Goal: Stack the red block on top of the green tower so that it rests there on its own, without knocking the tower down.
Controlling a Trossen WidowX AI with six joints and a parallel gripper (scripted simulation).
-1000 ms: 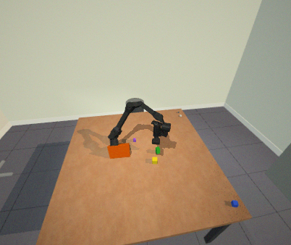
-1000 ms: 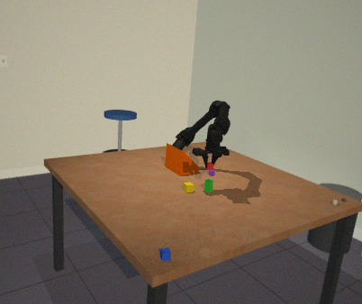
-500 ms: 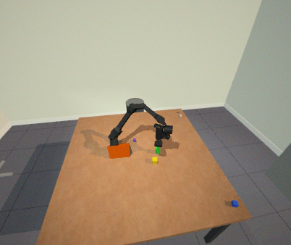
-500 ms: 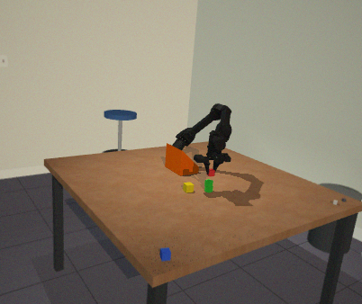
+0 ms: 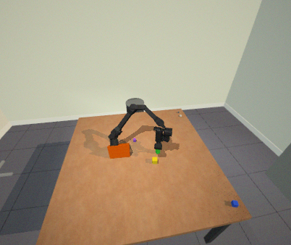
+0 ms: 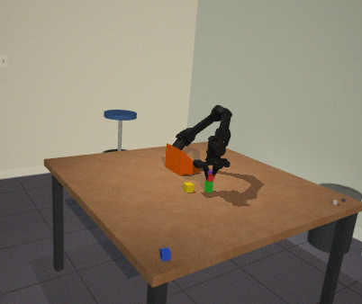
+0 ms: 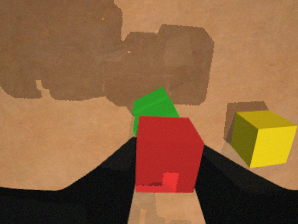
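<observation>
My gripper (image 5: 158,147) (image 6: 211,175) (image 7: 163,144) is shut on the red block (image 6: 211,178) (image 7: 164,150). The block shows between the dark fingers in the wrist view and is hidden by the gripper in the top view. The green tower (image 5: 158,151) (image 6: 209,186) (image 7: 154,103) stands upright on the table (image 5: 127,196) (image 6: 113,189). In the exterior view the red block is right above the tower's top. I cannot tell whether they touch. In the wrist view the red block covers the tower's lower part, and part of the green shows beyond it.
A yellow block (image 5: 155,160) (image 6: 188,187) (image 7: 267,142) stands close beside the tower. An orange box (image 5: 119,151) (image 6: 177,161) stands near the arm's base. A small purple block (image 5: 135,140) lies farther back. A blue block (image 5: 234,204) (image 6: 166,254) is near a front corner.
</observation>
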